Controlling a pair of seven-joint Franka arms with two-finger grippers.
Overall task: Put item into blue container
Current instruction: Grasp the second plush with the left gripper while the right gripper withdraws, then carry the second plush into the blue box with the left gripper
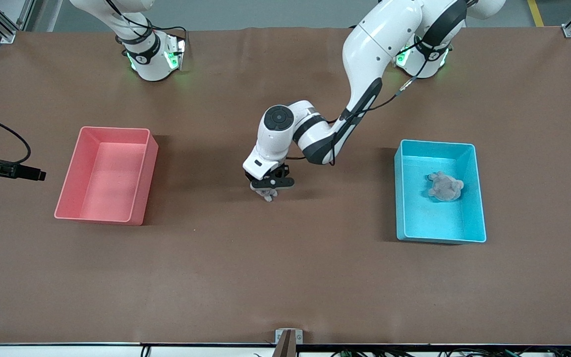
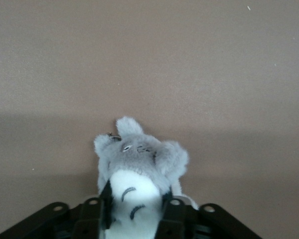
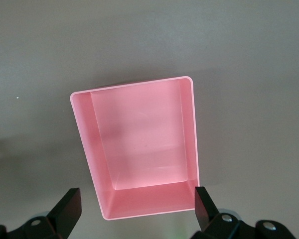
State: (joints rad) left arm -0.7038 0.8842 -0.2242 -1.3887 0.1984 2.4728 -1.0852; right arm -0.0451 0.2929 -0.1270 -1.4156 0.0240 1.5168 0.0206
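A brown surface (image 1: 285,277) carries a pink bin (image 1: 70,176) toward the right arm's end and the blue container (image 1: 479,198) toward the left arm's end, well apart. In the blue container lies a grey plush toy (image 1: 445,187). The left gripper (image 1: 269,190) is low over the middle of the surface between the bins, its jaws clamped on a grey-and-white plush toy (image 2: 137,172). The right gripper (image 3: 137,211) hangs above the pink bin with its jaws spread wide and holding nothing.
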